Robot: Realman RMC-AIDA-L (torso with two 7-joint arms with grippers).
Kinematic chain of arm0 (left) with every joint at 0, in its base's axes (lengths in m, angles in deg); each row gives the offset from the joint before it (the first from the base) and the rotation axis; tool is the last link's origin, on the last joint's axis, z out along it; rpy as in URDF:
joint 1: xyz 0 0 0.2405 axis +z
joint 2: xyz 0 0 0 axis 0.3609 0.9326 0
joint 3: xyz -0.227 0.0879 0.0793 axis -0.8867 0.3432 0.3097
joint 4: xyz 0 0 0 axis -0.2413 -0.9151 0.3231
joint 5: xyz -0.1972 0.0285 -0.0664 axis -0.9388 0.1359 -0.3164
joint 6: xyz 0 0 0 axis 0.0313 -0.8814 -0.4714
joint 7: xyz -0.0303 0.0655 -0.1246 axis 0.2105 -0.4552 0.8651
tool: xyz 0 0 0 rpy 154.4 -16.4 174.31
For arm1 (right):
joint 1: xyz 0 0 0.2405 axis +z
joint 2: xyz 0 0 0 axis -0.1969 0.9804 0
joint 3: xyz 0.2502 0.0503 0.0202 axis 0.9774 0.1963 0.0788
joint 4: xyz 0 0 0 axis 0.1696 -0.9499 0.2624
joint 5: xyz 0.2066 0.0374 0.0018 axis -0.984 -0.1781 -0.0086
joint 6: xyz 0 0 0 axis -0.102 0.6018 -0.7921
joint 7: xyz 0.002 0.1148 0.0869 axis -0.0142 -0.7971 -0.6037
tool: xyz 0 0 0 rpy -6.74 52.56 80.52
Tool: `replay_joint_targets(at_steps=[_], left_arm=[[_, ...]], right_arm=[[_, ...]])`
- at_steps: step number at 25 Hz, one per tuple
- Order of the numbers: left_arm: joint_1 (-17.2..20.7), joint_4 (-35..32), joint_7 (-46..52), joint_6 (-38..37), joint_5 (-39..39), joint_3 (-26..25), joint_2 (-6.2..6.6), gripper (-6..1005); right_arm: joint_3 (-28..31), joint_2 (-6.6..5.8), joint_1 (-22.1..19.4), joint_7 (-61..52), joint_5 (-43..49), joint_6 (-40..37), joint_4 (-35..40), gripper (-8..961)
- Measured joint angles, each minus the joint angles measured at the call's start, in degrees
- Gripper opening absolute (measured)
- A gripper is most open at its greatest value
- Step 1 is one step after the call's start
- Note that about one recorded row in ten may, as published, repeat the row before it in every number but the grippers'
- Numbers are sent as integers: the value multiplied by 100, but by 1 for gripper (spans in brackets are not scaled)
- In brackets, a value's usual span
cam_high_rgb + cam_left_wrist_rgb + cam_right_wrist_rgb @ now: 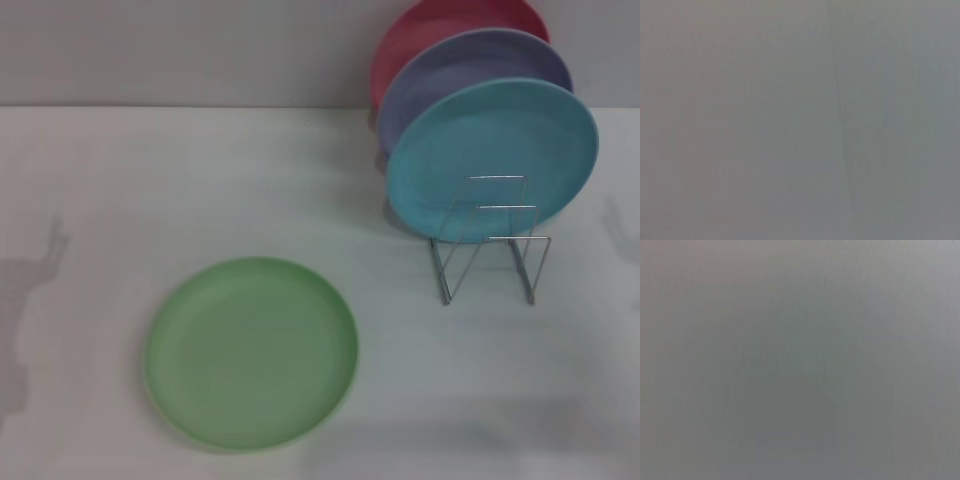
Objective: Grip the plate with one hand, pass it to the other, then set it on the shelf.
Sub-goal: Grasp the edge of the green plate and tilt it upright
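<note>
Round light green matte plastic plate (252, 352): laid flat on the white tabletop (150, 190), toward its near edge. Thin silver wire dish rack (489, 240): set toward the far right; turquoise (492, 155), lavender (470, 70) and red (440, 25) plates held upright. Fingers of both arms: state cannot be told.

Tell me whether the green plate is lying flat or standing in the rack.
Lying flat: the green plate rests face up on the table, apart from the wire rack.
</note>
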Motion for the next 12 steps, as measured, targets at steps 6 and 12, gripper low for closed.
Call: replay_joint_targets(at_steps=[6, 12], left_arm=[[-71, 61, 43, 156, 19, -2, 37, 839], [218, 1596, 19, 1798, 64, -30, 369, 838]], right_arm=[[-1, 0, 19, -38, -2, 189, -206, 817], [-19, 1, 46, -54, -2, 546, -476, 816]])
